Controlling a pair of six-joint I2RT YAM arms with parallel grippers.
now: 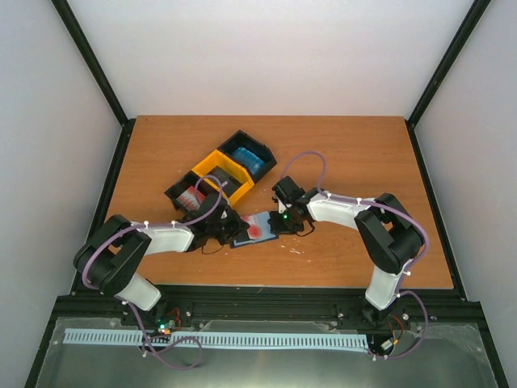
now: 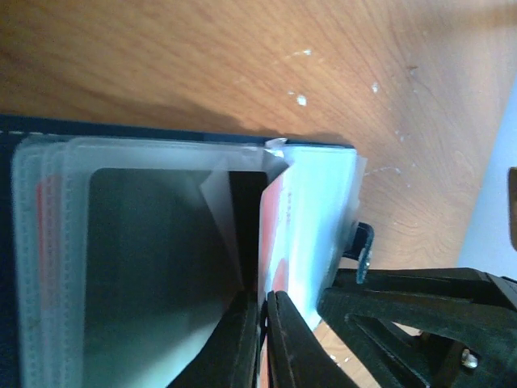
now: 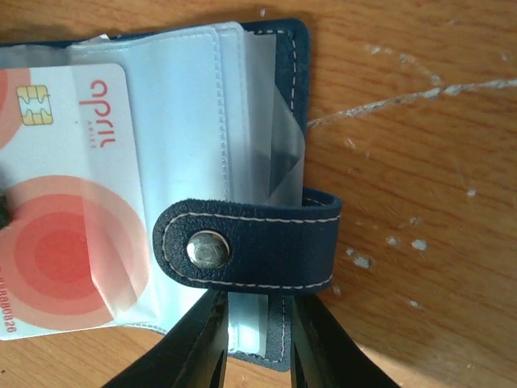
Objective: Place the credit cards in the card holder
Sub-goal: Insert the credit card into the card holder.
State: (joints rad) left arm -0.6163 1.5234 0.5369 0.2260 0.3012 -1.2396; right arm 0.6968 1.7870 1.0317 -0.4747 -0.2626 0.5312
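My left gripper [image 2: 263, 305], almost shut, pinches the credit card [image 3: 73, 234] partly inside the card holder [image 3: 266, 242]. My right gripper [image 3: 257, 323] clamps its edge. Next I push the card straight in.

Bin [image 1: 207, 160] just behind card holder [image 1: 246, 234]; bare tabletop [image 1: 363, 153] on right.
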